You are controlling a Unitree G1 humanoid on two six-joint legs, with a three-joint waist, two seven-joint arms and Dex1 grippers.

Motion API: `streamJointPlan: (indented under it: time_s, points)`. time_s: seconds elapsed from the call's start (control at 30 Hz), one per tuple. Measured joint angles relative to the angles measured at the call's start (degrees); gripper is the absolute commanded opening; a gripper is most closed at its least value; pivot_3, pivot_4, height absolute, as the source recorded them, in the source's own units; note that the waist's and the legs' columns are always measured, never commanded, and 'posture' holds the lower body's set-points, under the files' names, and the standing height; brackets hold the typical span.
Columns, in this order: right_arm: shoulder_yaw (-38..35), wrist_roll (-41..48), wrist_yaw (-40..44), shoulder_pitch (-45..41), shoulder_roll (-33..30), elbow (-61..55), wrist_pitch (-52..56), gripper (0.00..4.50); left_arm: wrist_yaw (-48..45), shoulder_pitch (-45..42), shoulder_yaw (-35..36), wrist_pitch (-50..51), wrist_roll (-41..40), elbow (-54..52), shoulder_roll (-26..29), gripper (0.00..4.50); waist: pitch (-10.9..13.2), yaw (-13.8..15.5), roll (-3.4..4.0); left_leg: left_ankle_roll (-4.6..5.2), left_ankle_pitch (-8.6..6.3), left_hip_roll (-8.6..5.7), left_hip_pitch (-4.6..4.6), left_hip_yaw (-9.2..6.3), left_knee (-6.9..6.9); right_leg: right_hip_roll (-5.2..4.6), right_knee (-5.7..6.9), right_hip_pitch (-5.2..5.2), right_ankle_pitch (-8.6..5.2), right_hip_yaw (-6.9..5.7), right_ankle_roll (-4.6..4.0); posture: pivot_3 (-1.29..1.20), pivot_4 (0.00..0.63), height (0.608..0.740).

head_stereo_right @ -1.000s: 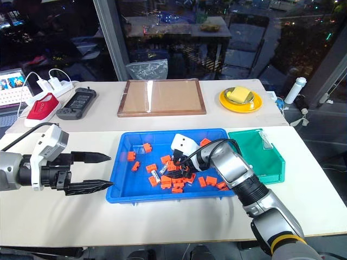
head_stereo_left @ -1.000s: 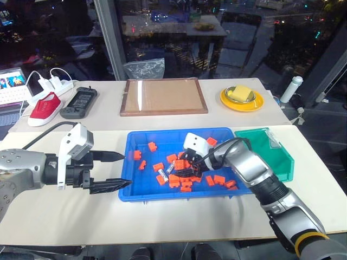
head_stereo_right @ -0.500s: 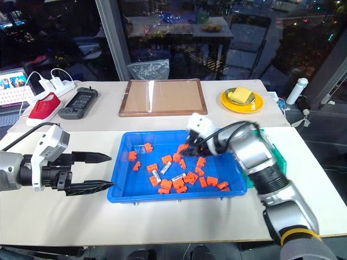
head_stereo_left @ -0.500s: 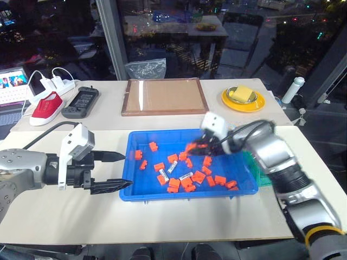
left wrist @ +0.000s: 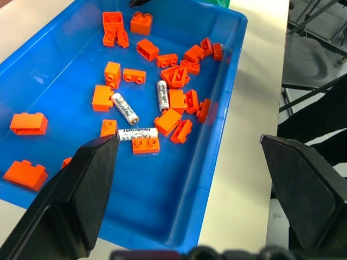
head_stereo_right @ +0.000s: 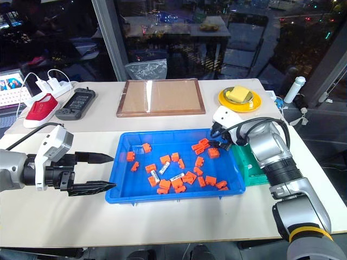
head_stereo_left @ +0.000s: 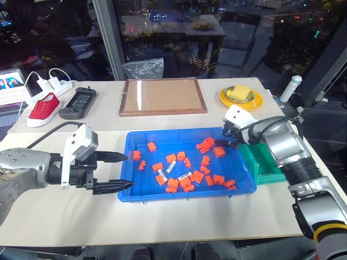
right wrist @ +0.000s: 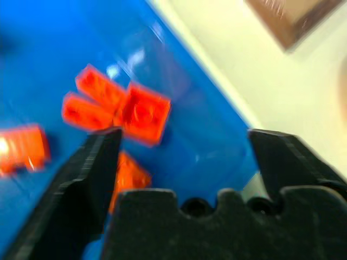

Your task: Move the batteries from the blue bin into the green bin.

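Desk (head_stereo_left: 179,216) surface, pale, carries the blue bin (head_stereo_left: 142,193) at its near centre. The left gripper (head_stereo_left: 120,170) hangs just beside the bin's left wall, its fingers (head_stereo_left: 111,187) spread wide apart with nothing between them. Inside the blue bin lie three batteries (left wrist: 125,108), silvery-white cylinders grouped near the middle of the floor among scattered orange blocks (head_stereo_left: 173,184); in the left wrist view two batteries lie close to parallel and a third lies crosswise beside them, touching an orange block. The right gripper (head_stereo_left: 232,141) hovers over the far right corner of the blue bin, above a small cluster of orange blocks; its fingers (right wrist: 89,179) stand wide open and grip nothing. The green bin (head_stereo_left: 271,165) sits against the blue bin's right wall, partly hidden behind the right forearm; its contents cannot be told. Farther back, on a second desk, stand a wooden-framed brown board (head_stereo_left: 162,96), a yellow plate (head_stereo_left: 241,99), a white bottle (head_stereo_left: 290,88), a red shoe (head_stereo_left: 43,108), a dark handheld device (head_stereo_left: 78,102) and a white power strip (head_stereo_left: 51,84).
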Motion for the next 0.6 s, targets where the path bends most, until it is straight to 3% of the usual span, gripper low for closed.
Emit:
streamJointPlan:
  time_s: [0.13,0.37,0.4,0.53,0.6]
  points:
    - [1.68,4.4,5.41,2.37,0.74,-9.13,3.83,4.48,-0.09,0.0,-0.04,-0.04,0.07,0.05,0.0,4.5,0.0,0.24,0.0,0.0,0.0,-0.02,0.0,-0.03,0.04,-0.02,-0.01,0.05,0.0,-0.04,0.0,0.0,0.15,0.74]
    - [8.1,5.5,8.78,5.88,1.61,-14.06,5.5,4.48,-0.53,0.4,-0.03,-0.04,0.0,0.03,0.0,4.5,0.0,0.39,0.0,0.0,0.0,-0.02,-0.02,-0.02,0.06,-0.03,0.0,0.02,0.0,-0.05,0.01,0.0,0.15,0.74]
    - [8.56,5.36,8.76,5.88,1.66,-14.09,5.48,3.97,-0.55,0.52,-0.02,-0.04,0.0,0.01,0.0,4.5,0.0,0.35,0.0,0.0,0.0,-0.01,-0.01,-0.02,0.06,-0.01,0.0,0.02,0.0,-0.05,0.01,0.0,0.15,0.74]
    - [10.68,3.32,8.6,5.87,1.67,-13.66,3.79,2.64,-0.57,1.4,0.19,-0.04,0.0,-0.06,0.0,4.5,0.0,0.14,0.0,0.0,0.0,0.0,0.01,-0.02,0.05,-0.01,0.01,0.02,0.0,-0.05,0.01,0.0,0.15,0.74]
    - [11.2,2.69,8.59,5.87,1.86,-13.28,2.81,2.64,-0.58,1.72,0.33,-0.03,0.0,-0.18,0.01,4.5,0.0,0.19,0.0,0.0,0.0,0.0,0.0,-0.02,0.05,-0.01,0.02,0.01,0.0,-0.05,0.01,0.0,0.15,0.74]
